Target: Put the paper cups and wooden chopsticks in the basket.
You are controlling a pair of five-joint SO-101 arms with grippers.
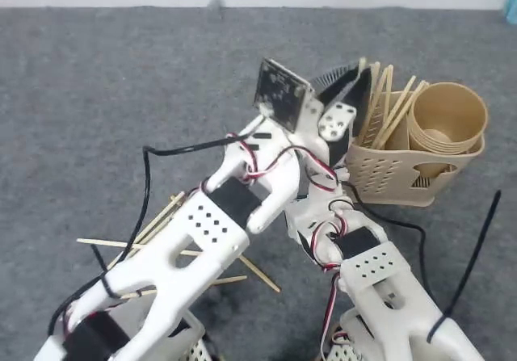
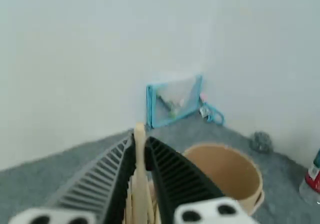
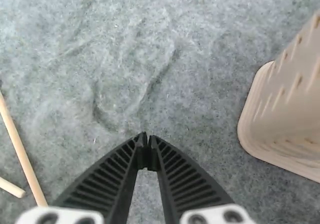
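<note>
Revealing the left claw (image 2: 141,140) clamped on a chopstick (image 2: 140,176) lying lengthwise, tip beyond it, wrist views also show the right claw (image 3: 148,151) pressed together, empty.

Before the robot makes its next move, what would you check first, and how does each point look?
1. Left pincer holds a chopstick: ok, its jaws are shut on one.
2. That chopstick is lined up over the basket: cannot tell; the pincer is at the basket's rim, but the stick's lower end is hidden.
3. Paper cups are in the basket: ok, they sit stacked inside.
4. Right pincer is free for the next pick: ok, it is shut on nothing, above the carpet beside the basket.
5. All chopsticks are collected: not ok, loose chopsticks lie on the carpet.
</note>
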